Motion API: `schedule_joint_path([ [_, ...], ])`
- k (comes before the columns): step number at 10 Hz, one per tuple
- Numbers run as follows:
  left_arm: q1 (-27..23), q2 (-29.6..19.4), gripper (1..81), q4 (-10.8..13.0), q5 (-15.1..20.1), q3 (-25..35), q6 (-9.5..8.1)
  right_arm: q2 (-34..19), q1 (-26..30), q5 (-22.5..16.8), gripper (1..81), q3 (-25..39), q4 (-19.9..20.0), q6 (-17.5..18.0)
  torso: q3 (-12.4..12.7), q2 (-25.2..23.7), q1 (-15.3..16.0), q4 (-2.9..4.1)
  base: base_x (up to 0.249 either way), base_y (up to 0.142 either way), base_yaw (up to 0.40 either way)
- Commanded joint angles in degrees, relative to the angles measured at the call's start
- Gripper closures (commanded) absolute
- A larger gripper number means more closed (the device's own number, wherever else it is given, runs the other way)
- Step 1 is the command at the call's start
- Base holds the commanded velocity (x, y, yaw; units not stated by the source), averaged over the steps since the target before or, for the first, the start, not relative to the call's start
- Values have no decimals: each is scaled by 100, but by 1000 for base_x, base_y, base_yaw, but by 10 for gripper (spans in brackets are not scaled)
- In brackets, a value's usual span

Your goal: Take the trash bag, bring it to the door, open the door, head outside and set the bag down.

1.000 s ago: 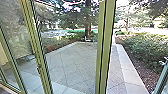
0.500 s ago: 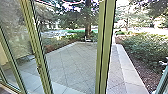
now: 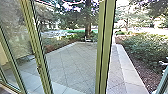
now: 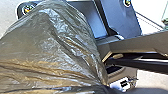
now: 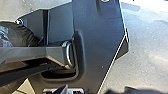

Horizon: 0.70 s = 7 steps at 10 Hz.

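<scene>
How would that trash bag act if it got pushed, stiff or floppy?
The dark, shiny plastic trash bag will likely give and fold, since its thin film is creased all over. Its glossy surface may make it somewhat slippery. It bulges wide, so it could swing or sag, though its weight is unclear.

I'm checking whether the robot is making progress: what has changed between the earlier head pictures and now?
The slanting green frame piece at lower right has shifted slightly toward the picture's right edge. The thick green upright post, grey paved yard and leafy shrubs stayed as they were.
</scene>
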Motion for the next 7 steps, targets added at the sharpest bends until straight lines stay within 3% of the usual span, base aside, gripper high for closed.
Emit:
schedule_joint_path([
  [1,-317,41,811,6,305,1,31,326,101,-255,10,-436,-24,-42,0,0,0,0,0,0,0],
  [7,-343,76,811,85,322,1,57,450,-21,229,10,-542,-77,-24,0,-2,0,0,0,0,0],
])
